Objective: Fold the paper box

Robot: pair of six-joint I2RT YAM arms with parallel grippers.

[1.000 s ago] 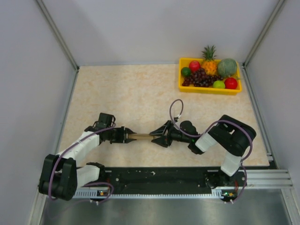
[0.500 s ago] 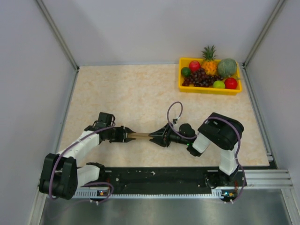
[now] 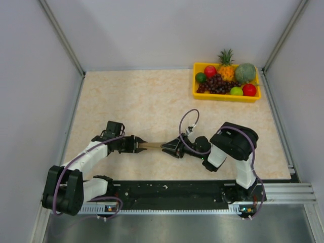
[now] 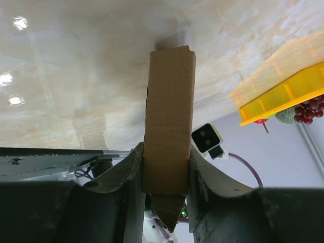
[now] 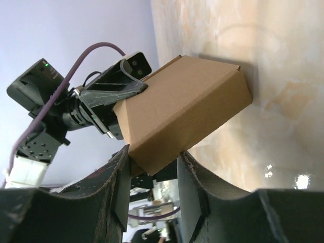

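Well apart from the yellow fruit tray [image 3: 226, 96], on its arm-base side, the paper box [image 3: 152, 146] is being held by the left gripper [image 4: 166, 152] and the right gripper [image 5: 152, 163], each clamping one end, and it is looking light, thin and crushable, so gentle end grips are suiting it

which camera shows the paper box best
Right wrist: the paper box shows a broad face and one end. Left wrist shows only one narrow side, running away from the camera. Top external shows just a thin brown strip between the left end effector and right end effector.
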